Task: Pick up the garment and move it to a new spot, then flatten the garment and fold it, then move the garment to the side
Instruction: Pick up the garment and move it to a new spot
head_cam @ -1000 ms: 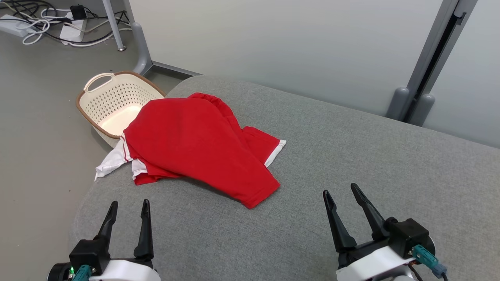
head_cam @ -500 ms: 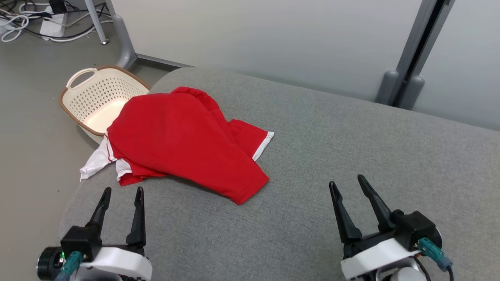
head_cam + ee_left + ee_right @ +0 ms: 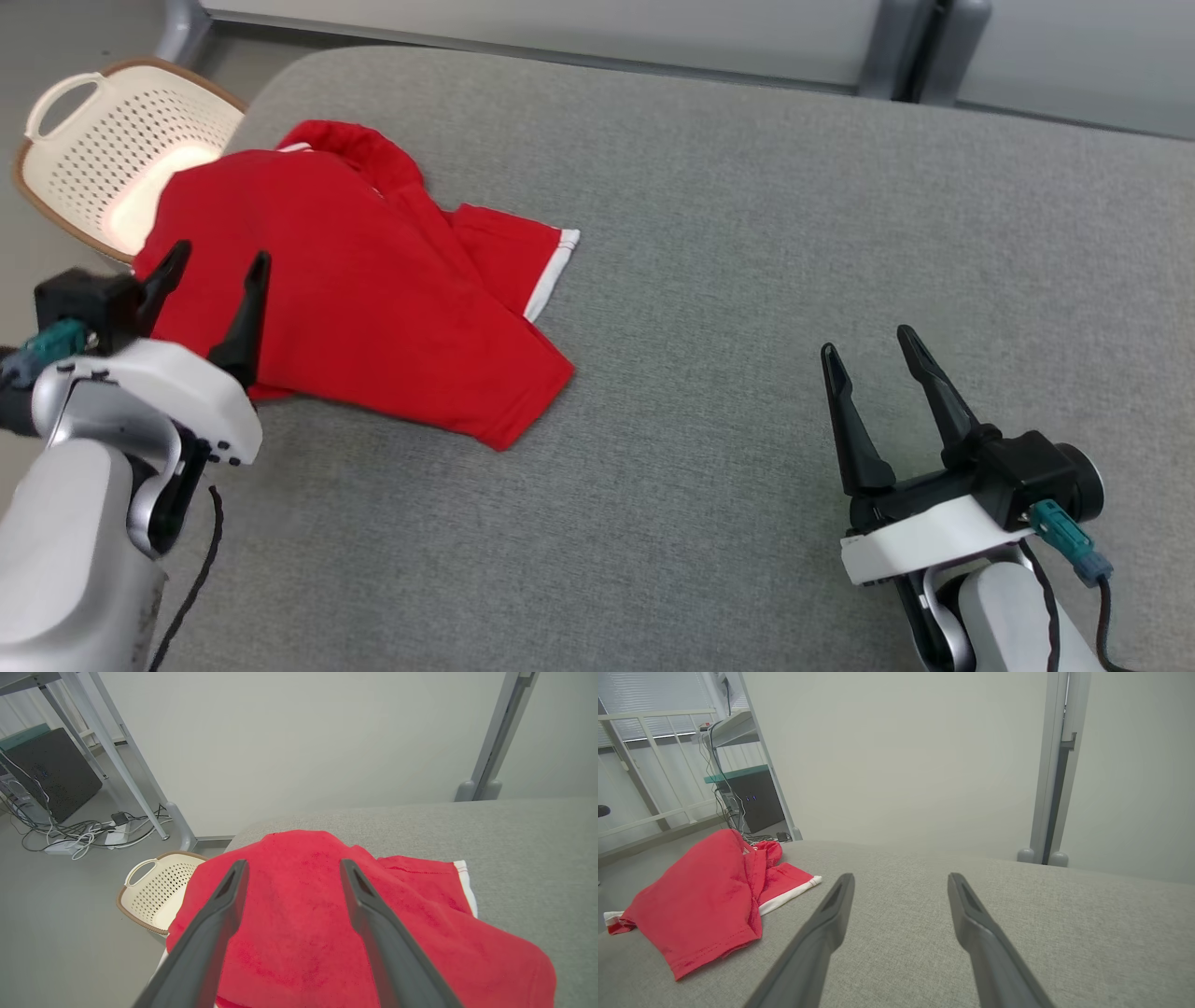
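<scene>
The garment (image 3: pixel 373 280) is a red shirt with white trim, lying crumpled on the left part of the grey table (image 3: pixel 747 233). Its left edge hangs over the table's side. My left gripper (image 3: pixel 219 257) hovers open above the garment's near left part, and the left wrist view shows the garment (image 3: pixel 299 924) spread between and beyond its two fingers. My right gripper (image 3: pixel 868 341) stands open over bare table at the lower right, well apart from the garment (image 3: pixel 700 896), with nothing between its fingers.
A cream perforated laundry basket (image 3: pixel 93 140) with a brown rim sits on the floor off the table's far left corner, also seen as the basket (image 3: pixel 154 891). A pale wall and grey posts (image 3: pixel 920 47) stand behind the table. Cables (image 3: pixel 84 835) lie on the floor.
The head camera has tilted down and the view has shifted. My left gripper has risen and reached forward over the garment's near left part. The right gripper has come slightly forward.
</scene>
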